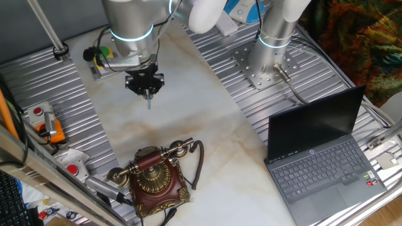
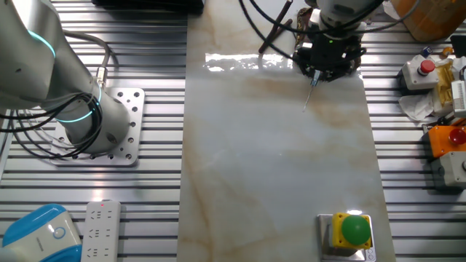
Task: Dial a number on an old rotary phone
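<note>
Marble tabletop [image 1: 207, 119] lies below the pincer [image 1: 148, 100], pointing straight down.

One rotary phone [image 1: 152, 176], one laptop [image 1: 326, 157], one gripper [image 1: 148, 94]

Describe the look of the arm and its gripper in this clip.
The arm is smooth silver-grey with white link covers and a glowing cyan ring at each joint. Its round base bolts to a drilled metal plate. The gripper is a compact black block ending in a thin, pointed tip; black cables loop along the wrist.
</note>
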